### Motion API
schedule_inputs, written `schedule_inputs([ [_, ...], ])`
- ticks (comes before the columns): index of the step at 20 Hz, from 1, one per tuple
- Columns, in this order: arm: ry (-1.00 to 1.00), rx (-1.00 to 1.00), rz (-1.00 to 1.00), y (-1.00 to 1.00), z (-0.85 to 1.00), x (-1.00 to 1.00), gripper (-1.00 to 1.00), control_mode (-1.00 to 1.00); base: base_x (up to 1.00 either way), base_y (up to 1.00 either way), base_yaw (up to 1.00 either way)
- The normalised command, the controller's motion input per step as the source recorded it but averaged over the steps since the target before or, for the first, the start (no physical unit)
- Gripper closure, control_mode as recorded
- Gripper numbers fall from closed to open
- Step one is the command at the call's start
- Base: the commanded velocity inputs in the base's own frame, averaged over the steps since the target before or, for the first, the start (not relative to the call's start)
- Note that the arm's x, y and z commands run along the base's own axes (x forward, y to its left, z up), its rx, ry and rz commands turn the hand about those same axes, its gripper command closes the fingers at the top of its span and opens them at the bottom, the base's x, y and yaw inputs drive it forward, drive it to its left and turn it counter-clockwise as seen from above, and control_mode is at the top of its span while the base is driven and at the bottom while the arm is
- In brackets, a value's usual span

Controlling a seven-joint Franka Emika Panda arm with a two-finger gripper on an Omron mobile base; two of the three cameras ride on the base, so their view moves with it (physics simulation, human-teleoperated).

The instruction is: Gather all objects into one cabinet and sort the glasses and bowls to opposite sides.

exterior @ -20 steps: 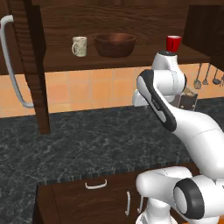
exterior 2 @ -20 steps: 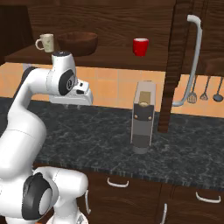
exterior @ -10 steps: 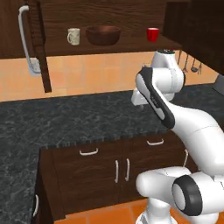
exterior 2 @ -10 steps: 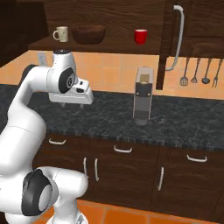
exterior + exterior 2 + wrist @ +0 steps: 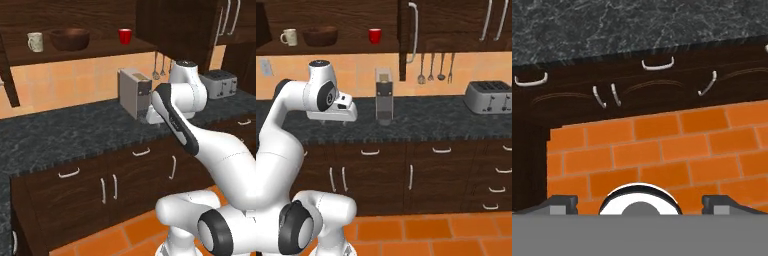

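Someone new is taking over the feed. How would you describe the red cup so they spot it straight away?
Look at the open dark wooden shelf above the black counter. Three things stand in a row on it: a cream mug, a wide brown bowl and, farthest toward the cabinet door, the red cup. It is the only bright red one, small and without a handle.

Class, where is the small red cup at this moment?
The red cup stands upright on the open cabinet shelf, right of the brown bowl and apart from it, near the open door's grey handle.
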Motion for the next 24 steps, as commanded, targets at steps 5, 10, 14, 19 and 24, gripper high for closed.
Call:
schedule_inputs([
  [5, 0.0, 0.0, 0.0, 0.0, 0.0, 0.0, -1.0, 1.0, -0.07, -0.15, -0.35],
  [10, 0.0, 0.0, 0.0, 0.0, 0.0, 0.0, -1.0, 1.0, -0.75, -0.3, -0.14],
  [14, 0.0, 0.0, 0.0, 0.0, 0.0, 0.0, -1.0, 1.0, -0.26, -0.81, -0.12],
  [19, 0.0, 0.0, 0.0, 0.0, 0.0, 0.0, -1.0, 1.0, -0.08, -0.8, -0.39],
  [24, 0.0, 0.0, 0.0, 0.0, 0.0, 0.0, -1.0, 1.0, -0.03, -0.83, -0.52],
])
